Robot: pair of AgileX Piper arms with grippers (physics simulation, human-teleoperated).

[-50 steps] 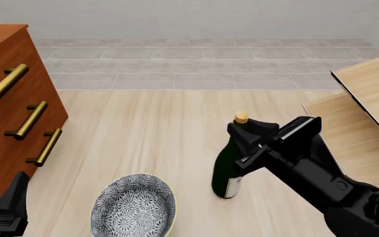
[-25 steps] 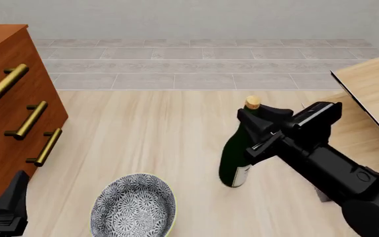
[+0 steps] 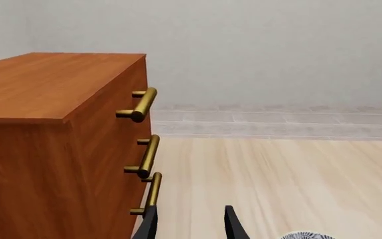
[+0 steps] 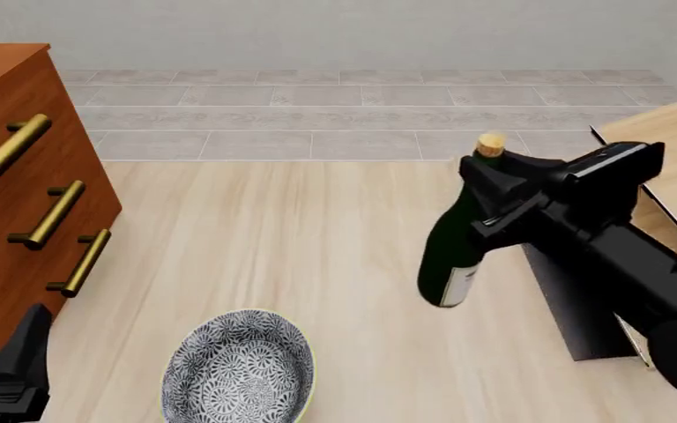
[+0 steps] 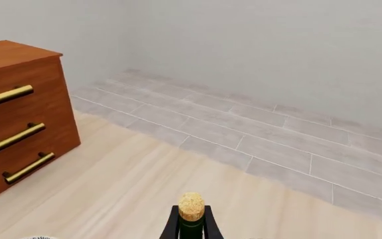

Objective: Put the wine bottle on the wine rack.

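The wine bottle (image 4: 457, 242) hangs clear of the table, just left of the wine rack (image 4: 668, 145), gripped at the neck by the right gripper (image 4: 492, 181), whose fingers are clamped below the cork, probably for carrying. Its long axis is nearly upright, cork tipped toward the rack. The left gripper (image 3: 189, 221) idles, parted and holding nothing.

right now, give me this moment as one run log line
phase: carry | right gripper: shut on wine bottle neck, bottle off table, tilted | left gripper: open, idle by cabinet | wine rack: no bottle yet
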